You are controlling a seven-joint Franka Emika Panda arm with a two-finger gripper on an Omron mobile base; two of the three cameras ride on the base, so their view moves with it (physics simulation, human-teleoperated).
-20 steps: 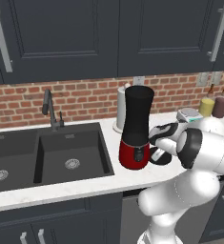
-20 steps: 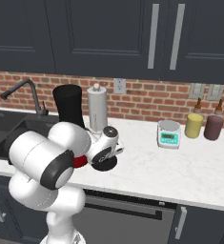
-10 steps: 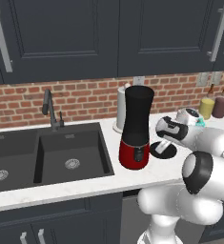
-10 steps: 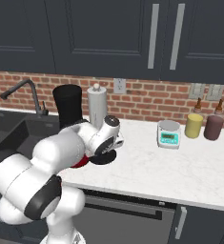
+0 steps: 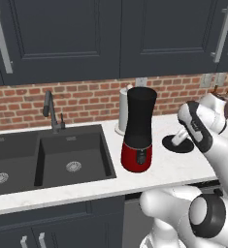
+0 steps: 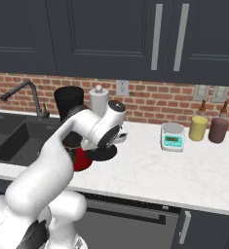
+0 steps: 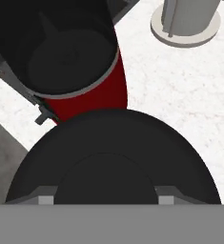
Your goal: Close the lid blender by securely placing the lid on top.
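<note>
The arm bends forward over the counter with the gripper closed on the lid (held flat, off the surface), at about 3 o'clock from the blender, whose jar is open.

- No text, label, brand, number or sign can be read anywhere in these views.
- The blender has a small dark panel on the front of its red base, at 6 o'clock below the jar; nothing on it is legible.
- The kitchen scale on the table has a teal display on its front face, but it is too small to make out any digits.
- The two bottles at 3 o'clock of the scale show no readable labels.
- The wall outlets on the brick carry no markings that can be read.
</note>
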